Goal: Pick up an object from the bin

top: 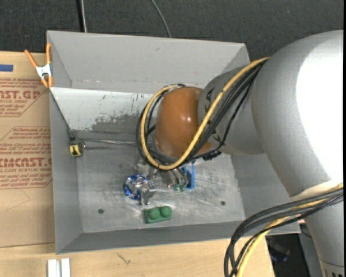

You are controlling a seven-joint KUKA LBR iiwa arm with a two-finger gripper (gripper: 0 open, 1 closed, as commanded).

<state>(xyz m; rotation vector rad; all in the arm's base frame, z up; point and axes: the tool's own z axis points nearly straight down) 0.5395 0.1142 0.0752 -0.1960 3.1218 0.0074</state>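
My gripper (151, 184) reaches down into the middle of the bin floor, its upper part hidden under the arm's orange cover. Just left of it, touching or nearly touching, lies a small crumpled blue and silver thing (132, 186). A flat blue piece (189, 176) pokes out on the gripper's right side. In front of the gripper, a little apart from it, a small green block (158, 214) lies on the floor.
A small yellow and black thing (75, 149) sits at the left wall where the slope meets the floor. The arm and its cables cover the bin's right part. Bare floor lies at the front left and front right.
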